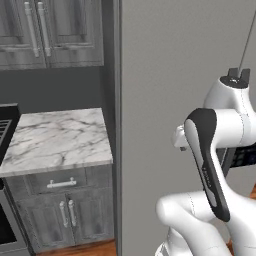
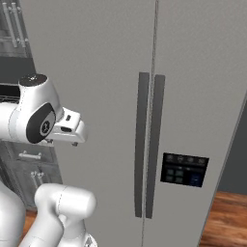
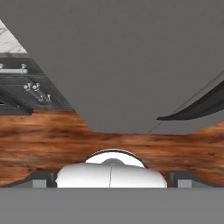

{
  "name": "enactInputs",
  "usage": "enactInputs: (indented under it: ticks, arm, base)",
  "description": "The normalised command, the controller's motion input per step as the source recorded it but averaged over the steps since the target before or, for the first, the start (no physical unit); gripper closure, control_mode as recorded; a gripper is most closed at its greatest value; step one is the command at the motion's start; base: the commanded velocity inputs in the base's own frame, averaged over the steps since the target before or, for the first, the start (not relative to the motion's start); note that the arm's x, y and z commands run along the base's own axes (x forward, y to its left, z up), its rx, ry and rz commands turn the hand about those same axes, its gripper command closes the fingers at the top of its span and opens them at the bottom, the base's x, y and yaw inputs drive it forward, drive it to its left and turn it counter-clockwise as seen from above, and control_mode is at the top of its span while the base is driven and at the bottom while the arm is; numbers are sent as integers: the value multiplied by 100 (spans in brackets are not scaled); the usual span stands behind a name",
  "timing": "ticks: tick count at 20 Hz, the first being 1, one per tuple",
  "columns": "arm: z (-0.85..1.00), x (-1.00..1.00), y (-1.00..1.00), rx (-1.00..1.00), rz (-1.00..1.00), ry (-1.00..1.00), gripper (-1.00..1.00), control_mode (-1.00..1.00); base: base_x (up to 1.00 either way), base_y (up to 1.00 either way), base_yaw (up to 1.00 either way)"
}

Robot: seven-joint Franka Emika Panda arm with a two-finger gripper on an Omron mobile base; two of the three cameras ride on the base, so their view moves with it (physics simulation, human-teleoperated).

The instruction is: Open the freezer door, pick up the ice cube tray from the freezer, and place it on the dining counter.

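Now, claw (image 3: 112,177): wide apart, holding nothing, tips near the edges of the hand view.
Claw's spot: up off the wooden floor (image 3: 52,140), facing the freezer door (image 2: 91,96).
Freezer door: shut, its long dark handle (image 2: 141,144) beside the other door's handle (image 2: 155,144).
Side cabinet (image 1: 57,137): marble top, left of the fridge.

A home kitchen: a tall matte grey two-door fridge (image 2: 96,72) with a black button panel (image 2: 184,170), a narrow white marble-topped desk (image 1: 57,137) over dark grey wood cabinets (image 1: 65,212), and a reddish wood plank floor (image 3: 52,135).
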Motion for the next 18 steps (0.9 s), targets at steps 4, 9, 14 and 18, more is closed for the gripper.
enactInputs:
  ticks: [4, 9, 14, 18]
  arm:
    - [0, 0, 0, 0, 0, 0, -100, 100]
    - [0, 0, 0, 0, 0, 0, -100, 100]
    - [0, 0, -2, 0, 0, 0, -100, -100]
    - [0, -9, -45, 0, 0, -9, -100, -100]
  base:
    - [2, 0, 0]
    - [0, 0, 0]
    - [0, 0, 0]
    - [0, 0, 0]
